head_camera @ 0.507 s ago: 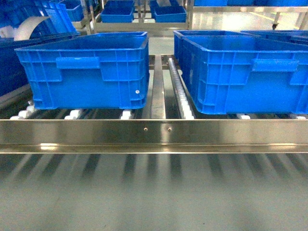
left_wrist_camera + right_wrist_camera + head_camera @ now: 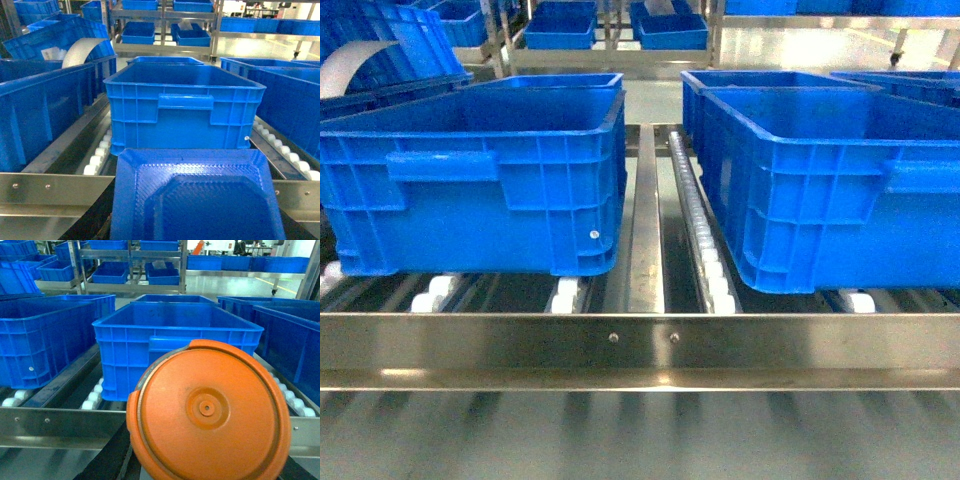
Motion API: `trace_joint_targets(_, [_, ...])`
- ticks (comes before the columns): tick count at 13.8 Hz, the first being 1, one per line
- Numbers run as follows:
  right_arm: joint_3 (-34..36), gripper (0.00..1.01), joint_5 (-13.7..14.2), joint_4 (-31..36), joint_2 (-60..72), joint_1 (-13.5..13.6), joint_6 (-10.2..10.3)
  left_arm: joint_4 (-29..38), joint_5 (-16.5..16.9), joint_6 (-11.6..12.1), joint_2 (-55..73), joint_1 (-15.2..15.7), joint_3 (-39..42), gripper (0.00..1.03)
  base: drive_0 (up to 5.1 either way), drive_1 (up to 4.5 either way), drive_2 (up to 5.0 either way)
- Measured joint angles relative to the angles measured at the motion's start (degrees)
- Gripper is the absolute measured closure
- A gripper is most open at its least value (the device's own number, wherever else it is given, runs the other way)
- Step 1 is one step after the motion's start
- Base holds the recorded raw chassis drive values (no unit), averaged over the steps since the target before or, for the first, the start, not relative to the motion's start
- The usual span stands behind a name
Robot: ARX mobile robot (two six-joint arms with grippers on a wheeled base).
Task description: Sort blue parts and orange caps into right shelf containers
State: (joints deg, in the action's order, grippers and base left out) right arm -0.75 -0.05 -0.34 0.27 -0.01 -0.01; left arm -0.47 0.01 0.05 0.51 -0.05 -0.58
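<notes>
In the right wrist view an orange cap (image 2: 210,412) fills the lower frame, presumably held by the right claw, though the jaws are hidden behind it and I cannot tell how they stand. The crate (image 2: 177,342) it appears bound for sits at twelve o'clock from the cap, just past the steel rail (image 2: 55,427), long axis running away from the camera. In the left wrist view a blue part (image 2: 192,192) likewise covers the left claw, grip unseen, with its own crate (image 2: 182,107) at twelve o'clock. In the head view neither arm shows; the left crate (image 2: 470,190) and right crate (image 2: 830,190) sit on rollers (image 2: 705,240).
</notes>
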Motion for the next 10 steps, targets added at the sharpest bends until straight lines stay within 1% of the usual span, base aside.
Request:
trace_joint_targets(6, [0.00, 0.59, 0.09, -0.07, 0.00, 0.00, 0.00, 0.26, 0.00, 0.00, 0.00, 0.00, 0.00, 0.60, 0.0, 4.38, -4.3])
trace_joint_targets(10, [0.00, 0.59, 0.04, -0.02, 0.00, 0.00, 0.00, 0.04, -0.02, -0.02, 0.00, 0.00, 0.00, 0.60, 0.0, 0.00, 0.0])
